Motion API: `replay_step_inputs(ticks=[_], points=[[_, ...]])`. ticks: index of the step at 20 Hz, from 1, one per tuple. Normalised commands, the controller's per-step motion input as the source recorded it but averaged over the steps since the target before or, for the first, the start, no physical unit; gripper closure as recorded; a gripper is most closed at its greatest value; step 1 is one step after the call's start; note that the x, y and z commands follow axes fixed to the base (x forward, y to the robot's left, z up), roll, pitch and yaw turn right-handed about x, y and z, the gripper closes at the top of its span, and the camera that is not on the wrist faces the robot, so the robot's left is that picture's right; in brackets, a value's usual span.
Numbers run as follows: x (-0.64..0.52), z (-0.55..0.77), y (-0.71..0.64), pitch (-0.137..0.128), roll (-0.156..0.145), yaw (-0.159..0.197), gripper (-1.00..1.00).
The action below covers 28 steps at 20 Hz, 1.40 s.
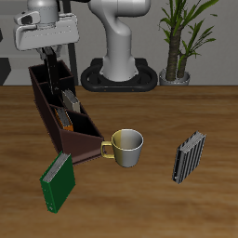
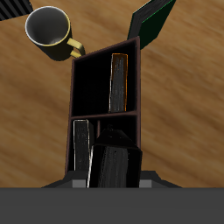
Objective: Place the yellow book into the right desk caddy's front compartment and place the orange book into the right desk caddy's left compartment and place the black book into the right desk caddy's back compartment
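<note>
Caddy (image 2: 103,105) under the gripper (image 2: 114,162) already holds the orange book (image 2: 118,83); the black book (image 2: 115,166) seems clamped between the fingers, half lowered into the back compartment.

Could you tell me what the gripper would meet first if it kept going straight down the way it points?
Probably the black book just below the gripper, standing in the right desk caddy's back compartment. Whether the fingers are touching it is unclear.
</note>
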Motion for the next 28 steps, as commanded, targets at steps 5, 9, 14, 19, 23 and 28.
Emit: replay_step_inputs(ticks=[5, 9, 14, 19, 23, 28], points=[[0.03, -0.15, -0.02, 0.023, -0.004, -0.009, 1.00], [0.04, -0.18, -0.12, 0.023, -0.023, -0.006, 1.00], [0.05, -0.19, -0.04, 0.038, -0.005, -0.015, 1.00], [0.02, -0.18, -0.01, 0.028, -0.006, -0.013, 1.00], [0.02, -0.16, 0.01, 0.023, 0.004, 0.005, 1.00], [0.00, -0.20, -0.01, 0.034, 0.001, 0.026, 1.00]])
